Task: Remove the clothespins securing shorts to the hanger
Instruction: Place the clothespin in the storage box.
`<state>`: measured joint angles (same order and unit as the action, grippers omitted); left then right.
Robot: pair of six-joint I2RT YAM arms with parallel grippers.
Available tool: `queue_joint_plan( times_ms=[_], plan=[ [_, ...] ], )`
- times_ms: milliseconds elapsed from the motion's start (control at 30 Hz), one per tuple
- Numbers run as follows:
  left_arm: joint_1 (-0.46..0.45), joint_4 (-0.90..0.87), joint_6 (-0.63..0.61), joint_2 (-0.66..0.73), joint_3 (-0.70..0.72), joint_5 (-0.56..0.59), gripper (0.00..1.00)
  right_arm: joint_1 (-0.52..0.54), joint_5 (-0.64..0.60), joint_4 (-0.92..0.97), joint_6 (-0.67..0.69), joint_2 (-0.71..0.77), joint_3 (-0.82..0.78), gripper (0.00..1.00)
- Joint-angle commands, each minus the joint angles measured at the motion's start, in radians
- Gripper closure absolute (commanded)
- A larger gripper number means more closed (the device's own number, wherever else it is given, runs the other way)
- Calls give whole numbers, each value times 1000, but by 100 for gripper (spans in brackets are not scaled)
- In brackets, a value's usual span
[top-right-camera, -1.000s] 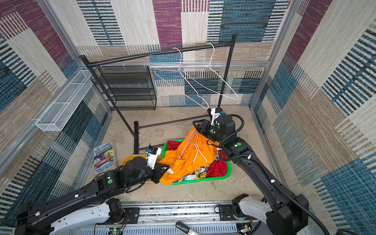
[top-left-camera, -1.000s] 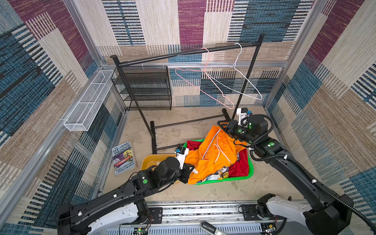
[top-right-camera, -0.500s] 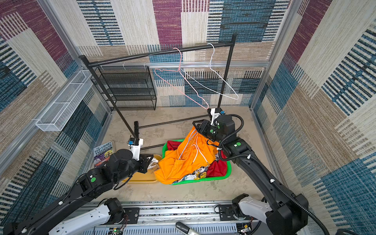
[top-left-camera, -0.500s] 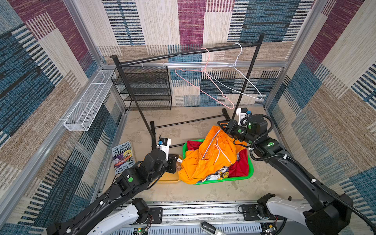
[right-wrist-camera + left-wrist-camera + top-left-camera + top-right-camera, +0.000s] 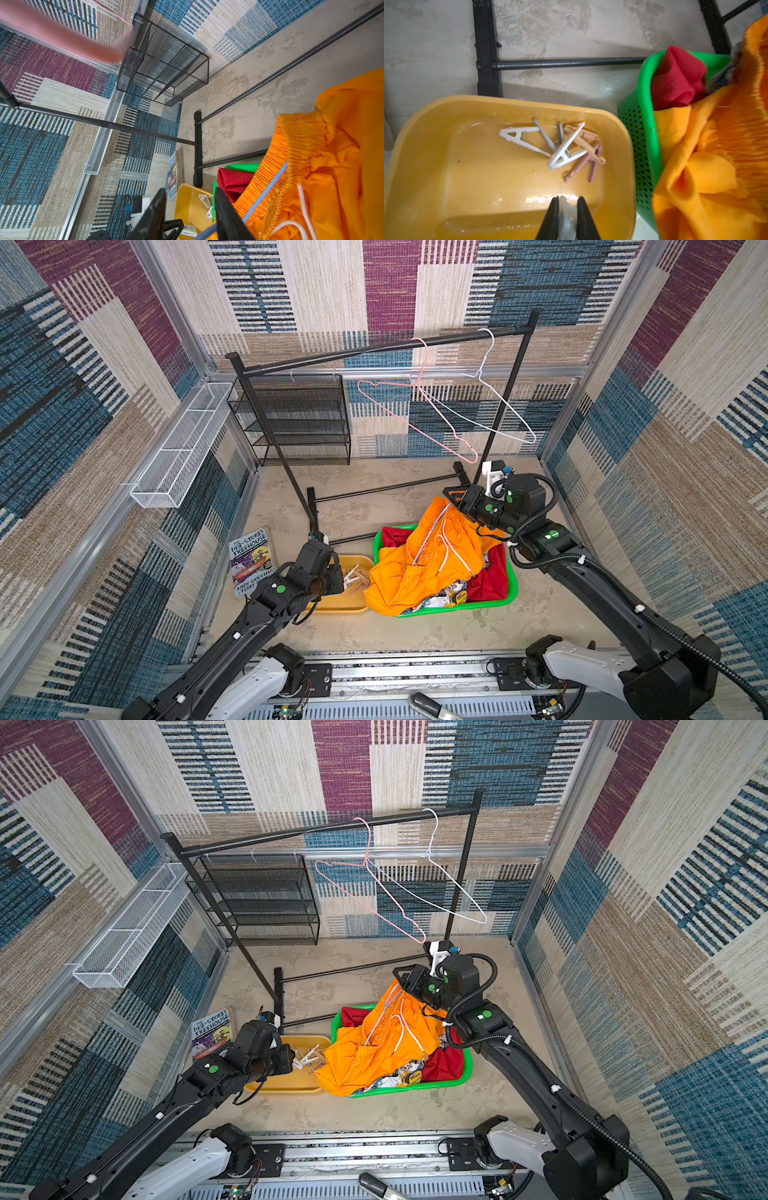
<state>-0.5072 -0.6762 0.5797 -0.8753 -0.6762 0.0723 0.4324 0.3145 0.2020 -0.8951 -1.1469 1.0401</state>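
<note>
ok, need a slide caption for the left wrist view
Left tool pinching a pale clothespin over the yellow tray of loose clothespins, beside the green basket of shorts.

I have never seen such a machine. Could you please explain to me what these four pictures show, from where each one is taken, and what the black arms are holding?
It is a robot with two black arms, each ending in a two-fingered gripper. Two pictures look down from above; two come from cameras on the wrists. On the floor stand a shallow yellow plastic tub with loose white and tan clothespins, and a green perforated basket with bright orange shorts and red shorts. The left gripper pinches one pale clothespin above the tub. The right gripper holds up the orange shorts, apparently by a thin blue wire hanger. Behind stands a black clothes rail.
</note>
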Motion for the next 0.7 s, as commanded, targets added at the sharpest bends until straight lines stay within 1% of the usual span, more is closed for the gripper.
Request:
queue_joint_plan(
  times_ms=[0,233,300,333,400,433,500,567,600,667],
  plan=[
    [13,31,20,-11,21,-5,85,2,4,-40,6,3,-5,59],
    [27,37,35,-40,61,-3,83,5,7,-46,4,-2,-8,59],
    [29,58,49,-45,82,-12,81,6,5,-45,6,-5,-6,59],
    [30,67,52,-51,88,-19,78,6,4,-45,7,-3,-7,59],
    [30,79,56,-63,91,-38,63,7,2,-50,8,-5,-11,59],
    [30,83,53,-66,88,-49,57,8,2,-49,9,-7,-11,59],
    [30,88,45,-62,77,-62,41,9,2,-54,9,-12,-11,59],
    [30,85,30,-47,56,-67,31,11,6,-56,10,-19,-10,59],
    [31,86,19,-40,43,-72,23,12,5,-55,10,-22,-8,59],
    [29,86,-3,-33,19,-82,16,14,6,-55,12,-26,-6,59]
  ],
)
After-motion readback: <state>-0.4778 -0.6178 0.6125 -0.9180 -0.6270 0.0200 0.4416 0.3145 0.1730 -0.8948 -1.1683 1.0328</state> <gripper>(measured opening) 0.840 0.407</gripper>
